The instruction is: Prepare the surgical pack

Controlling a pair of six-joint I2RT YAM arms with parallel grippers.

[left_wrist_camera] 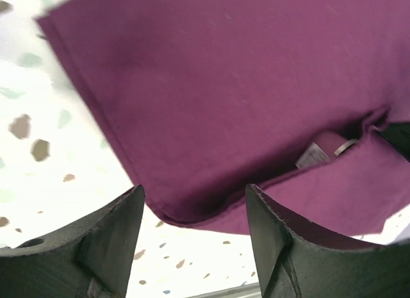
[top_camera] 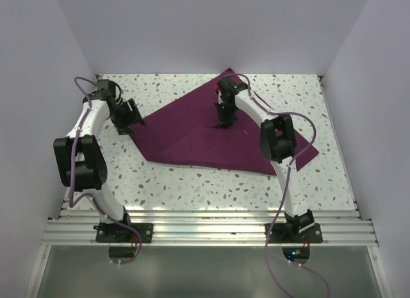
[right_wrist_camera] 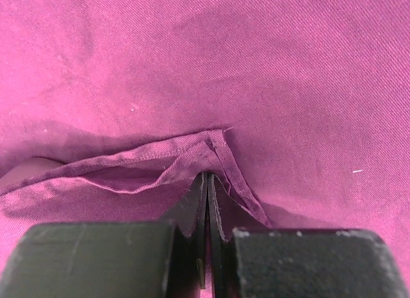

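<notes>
The surgical pack is a large dark-purple cloth lying partly folded on the speckled table. My right gripper is over its middle, shut on a hemmed corner of the cloth; the fingertips pinch the fabric close above the lower layer. My left gripper is open and empty at the cloth's left edge. In the left wrist view the cloth's folded edge lies between and just beyond the fingers, apart from them.
A small white-and-steel item peeks from under the cloth's fold. The speckled tabletop shows in front of the cloth. White walls stand on three sides, and a ribbed metal rail runs along the near edge.
</notes>
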